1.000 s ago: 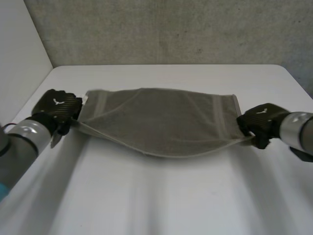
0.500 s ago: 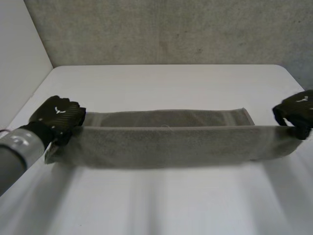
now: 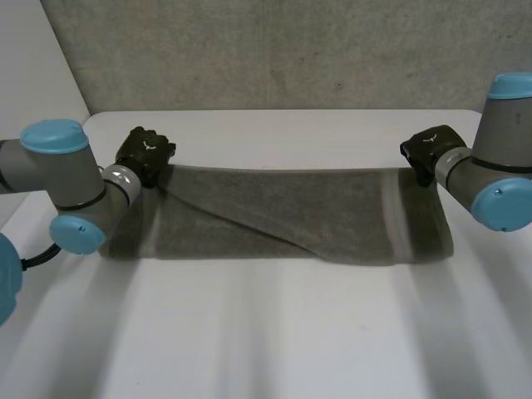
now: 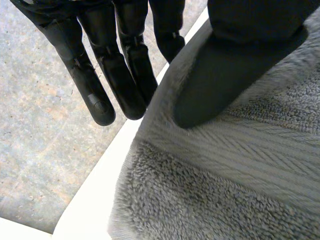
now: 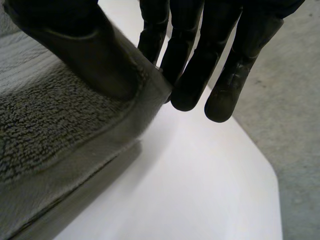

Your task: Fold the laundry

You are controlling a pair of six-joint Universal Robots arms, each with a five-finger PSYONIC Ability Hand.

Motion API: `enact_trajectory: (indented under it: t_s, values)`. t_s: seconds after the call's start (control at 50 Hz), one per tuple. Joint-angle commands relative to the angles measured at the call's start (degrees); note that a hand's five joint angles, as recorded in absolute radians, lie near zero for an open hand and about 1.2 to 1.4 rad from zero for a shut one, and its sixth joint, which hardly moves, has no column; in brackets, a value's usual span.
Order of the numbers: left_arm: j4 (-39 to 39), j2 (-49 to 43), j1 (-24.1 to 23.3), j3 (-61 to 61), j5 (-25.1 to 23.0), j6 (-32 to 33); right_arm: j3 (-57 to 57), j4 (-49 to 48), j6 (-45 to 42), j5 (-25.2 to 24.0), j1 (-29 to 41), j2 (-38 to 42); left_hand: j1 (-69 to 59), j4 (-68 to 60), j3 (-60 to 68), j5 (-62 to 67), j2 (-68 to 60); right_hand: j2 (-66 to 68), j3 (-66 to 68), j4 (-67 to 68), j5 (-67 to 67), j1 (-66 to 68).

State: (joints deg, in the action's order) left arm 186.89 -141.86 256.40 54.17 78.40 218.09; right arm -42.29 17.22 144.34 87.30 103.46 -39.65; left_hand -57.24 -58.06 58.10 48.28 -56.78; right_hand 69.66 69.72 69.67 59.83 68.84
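The left robot hand (image 3: 145, 152) was clamped on the far left corner of the towel (image 3: 274, 220), its thumb pressing the hem against straight fingers (image 4: 120, 75). The right robot hand (image 3: 428, 145) pinched the far right corner the same way, thumb on top and fingers (image 5: 192, 60) at the edge.

Between them the towel's far edge was held taut above the white tabletop (image 3: 274, 332), across the middle. From where I stood, one lengthwise fold looked done. The upper layer sat askew, with a diagonal ridge across it. Letting go, smoothing and the crosswise folds seemed left to do.

Its long axis ran from one hand to the other, with the doubled edge towards the robot.
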Motion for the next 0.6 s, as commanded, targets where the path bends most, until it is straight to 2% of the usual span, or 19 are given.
enact_trajectory:
  t_s: [0.02, 0.14, 0.26, 0.3, 0.34, 0.36, 0.42, 0.48, 0.6]
  values:
    - [0.41, -2.36, -1.08, -1.43, 0.97, -0.04, 1.42, -4.03, 0.24, 1.30, 0.78, 1.77, 47.24, 48.06, -48.10, -48.28, 46.78, -59.42, -59.49, -59.43, -59.59, -58.60]
    - [0.41, -0.69, -1.61, 2.08, 1.23, -0.12, -0.60, -4.65, 1.38, 1.65, 0.87, 0.10, 47.24, 48.06, -48.10, -48.28, 46.78, -59.66, -59.72, -59.67, -59.83, -58.84]
    - [0.58, 8.71, -1.61, 12.28, 0.79, -2.58, -11.41, -4.74, 5.25, 0.77, 0.17, -9.13, 47.24, 48.06, -48.10, -48.28, 46.78, -59.66, -59.72, -59.67, -59.83, -58.84]
    - [0.76, 11.96, -1.61, 15.53, 0.62, -3.64, -19.64, -5.70, 5.69, 0.42, 0.08, -15.25, 47.24, 48.06, -48.10, -48.28, 46.78, -59.66, -59.72, -59.67, -59.83, -58.84]
    - [2.07, 17.91, -1.61, 22.00, 0.35, -5.65, -23.42, -6.23, 5.69, -0.11, 0.08, -17.98, 47.24, 48.06, -48.10, -48.28, 46.78, -59.66, -59.72, -59.67, -59.83, -58.84]
    - [2.08, 17.94, -1.61, 22.03, 0.35, -5.66, -23.46, -6.23, 5.69, -0.11, 0.08, -18.00, 47.24, 48.06, -48.10, -48.28, 46.78, -59.66, -59.72, -59.67, -59.83, -58.84]
    - [5.93, 25.65, -1.43, 31.15, -1.49, -6.89, -32.83, -6.85, 5.51, -2.74, -0.88, -23.35, 47.24, 48.06, -48.10, -48.28, 46.78, -59.44, -59.51, -59.45, -59.61, -58.62]
    - [9.00, 29.08, -1.00, 36.34, -2.89, -7.15, -38.11, -6.67, 5.25, -3.80, -3.69, -25.20, 47.24, 48.06, -48.10, -48.28, 46.78, -56.39, -56.45, -56.40, -56.56, -55.57]
    - [14.02, 31.30, -0.90, 43.38, -3.51, -7.94, -45.33, -8.33, 4.37, -6.43, -6.07, -25.30, 47.24, 48.06, -48.10, -48.28, 46.78, -48.66, -48.73, -48.67, -48.83, -47.84]
